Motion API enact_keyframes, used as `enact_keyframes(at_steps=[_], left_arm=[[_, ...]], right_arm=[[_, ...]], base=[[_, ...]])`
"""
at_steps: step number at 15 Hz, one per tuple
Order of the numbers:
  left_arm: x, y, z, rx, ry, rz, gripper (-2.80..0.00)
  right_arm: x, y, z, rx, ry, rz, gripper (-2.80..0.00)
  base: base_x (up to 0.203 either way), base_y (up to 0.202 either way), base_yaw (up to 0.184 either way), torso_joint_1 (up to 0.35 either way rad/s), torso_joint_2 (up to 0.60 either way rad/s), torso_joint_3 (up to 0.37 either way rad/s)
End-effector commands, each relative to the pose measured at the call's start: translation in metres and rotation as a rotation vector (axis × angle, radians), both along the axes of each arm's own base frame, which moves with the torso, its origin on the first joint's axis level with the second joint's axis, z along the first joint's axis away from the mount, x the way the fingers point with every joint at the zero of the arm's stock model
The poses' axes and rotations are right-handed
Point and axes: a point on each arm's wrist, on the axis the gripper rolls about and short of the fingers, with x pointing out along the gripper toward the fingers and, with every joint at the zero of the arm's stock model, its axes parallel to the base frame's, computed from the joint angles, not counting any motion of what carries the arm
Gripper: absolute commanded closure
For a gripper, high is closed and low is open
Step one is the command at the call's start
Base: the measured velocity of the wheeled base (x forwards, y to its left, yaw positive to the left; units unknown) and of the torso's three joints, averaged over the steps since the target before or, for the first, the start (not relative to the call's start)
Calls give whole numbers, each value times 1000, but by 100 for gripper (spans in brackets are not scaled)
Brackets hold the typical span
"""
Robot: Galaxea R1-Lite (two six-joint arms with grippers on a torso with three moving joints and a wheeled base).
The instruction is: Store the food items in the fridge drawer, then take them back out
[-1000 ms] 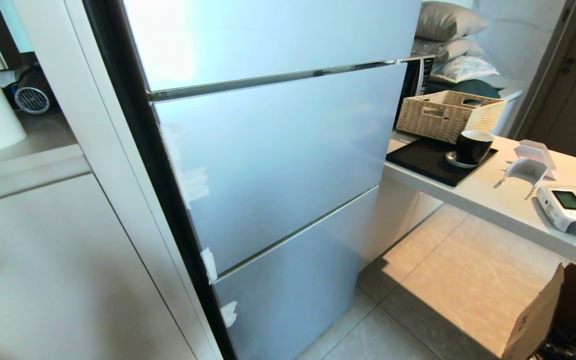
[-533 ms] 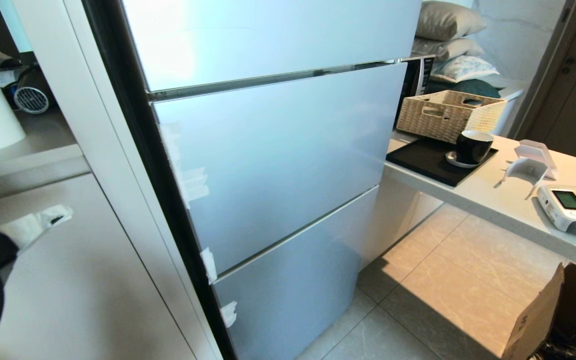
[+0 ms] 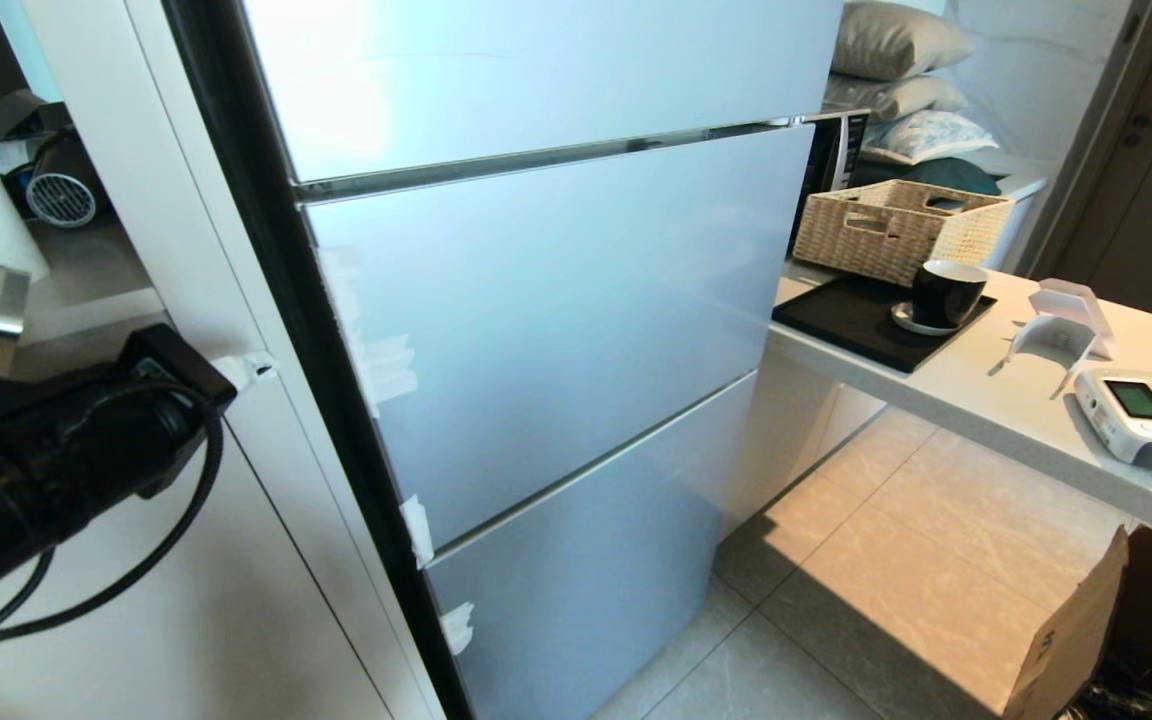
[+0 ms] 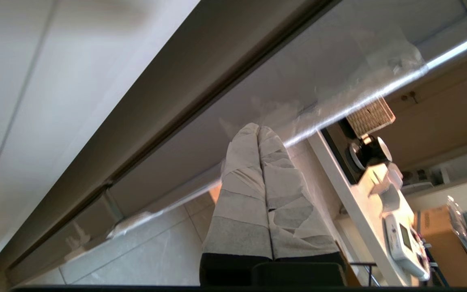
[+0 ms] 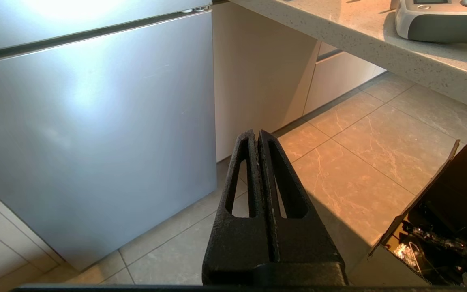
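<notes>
Swinging in from the frame's left edge, the left gripper, fingers pressed together, nears the closed fridge, likely to open it.

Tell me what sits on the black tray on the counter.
On the black tray stands a black mug on a small saucer. A wicker basket is behind it; whether it rests on the tray is hidden. The mug's white inside can be seen.
</notes>
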Motion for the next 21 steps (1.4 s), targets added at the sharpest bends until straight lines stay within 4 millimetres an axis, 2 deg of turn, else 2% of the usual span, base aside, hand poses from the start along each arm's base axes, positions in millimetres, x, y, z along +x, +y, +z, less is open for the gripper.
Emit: enact_keyframes(at_steps=[1,4,6,11,15,21], left_arm=[[20,-9,-2,4,20,13,0],[34,-14,4,-6,-31,68,0],[44,-18,0,-7,-47,71,0],[56,-26,-2,-21,-73,52,0],[59,-34,-4,-21,-83,28,0],[49,-49,-2,-29,-86,-41,0]], right_arm=[[0,0,0,0,1,0,0],[0,0,0,0,1,0,0],[0,0,0,0,1,0,0],[0,0,0,0,1,0,0],[0,0,0,0,1,0,0],[0,0,0,0,1,-1,0]], base=[[0,0,0,0,0,0],[0,0,0,0,0,0],[0,0,0,0,0,0],[0,0,0,0,0,0],[0,0,0,0,0,0],[0,0,0,0,0,0]])
